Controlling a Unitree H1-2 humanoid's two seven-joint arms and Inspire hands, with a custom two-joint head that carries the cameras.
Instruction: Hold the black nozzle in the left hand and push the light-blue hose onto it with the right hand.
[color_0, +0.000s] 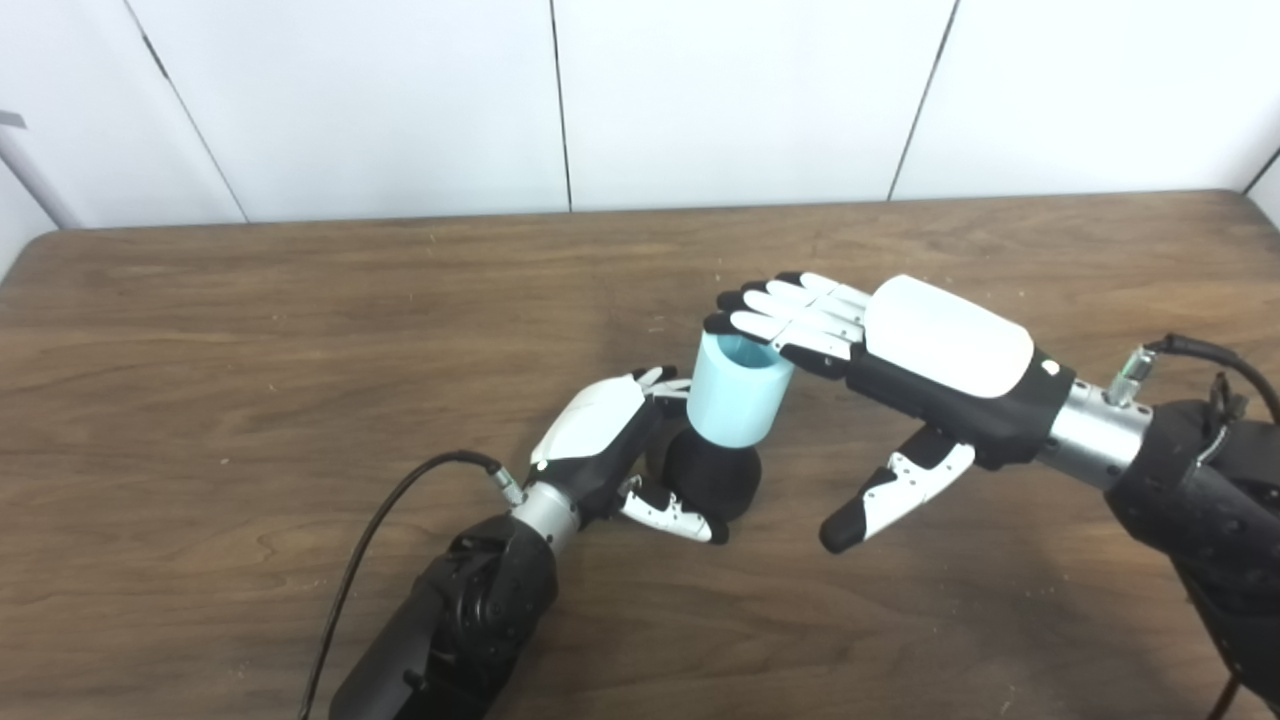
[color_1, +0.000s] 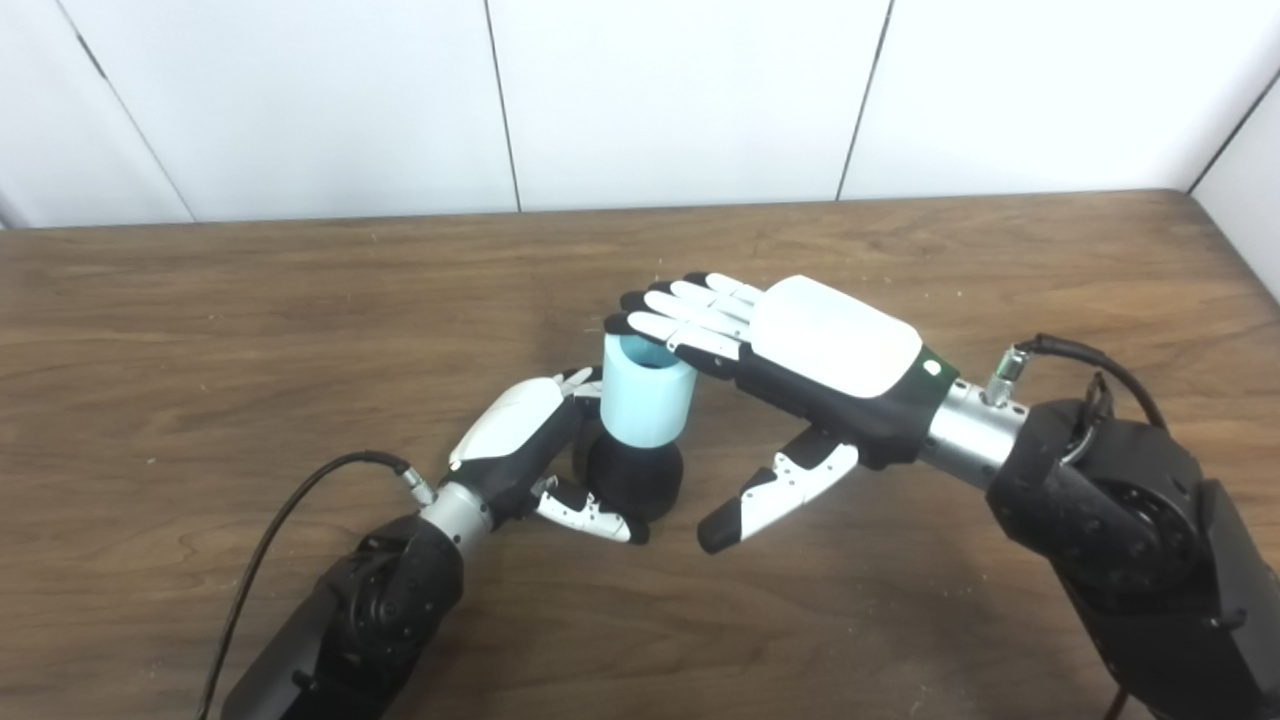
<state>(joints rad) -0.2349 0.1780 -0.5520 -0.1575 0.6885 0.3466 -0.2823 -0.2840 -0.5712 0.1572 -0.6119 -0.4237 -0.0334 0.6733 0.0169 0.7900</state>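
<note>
left hand (color_0: 600, 445) grasping round black nozzle (color_0: 712, 478); right hand (color_0: 900, 365) released, fingers (color_0: 775, 310) flat atop light-blue cylindrical hose (color_0: 738, 390): press straight down, steady base.

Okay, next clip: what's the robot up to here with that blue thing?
The left hand is wrapped around a black nozzle standing on the wooden table. A light-blue hose piece already sits upright on the nozzle's top. The right hand is open, its flat fingers resting on the hose's top rim, apparently pressing it down, thumb hanging clear.
</note>
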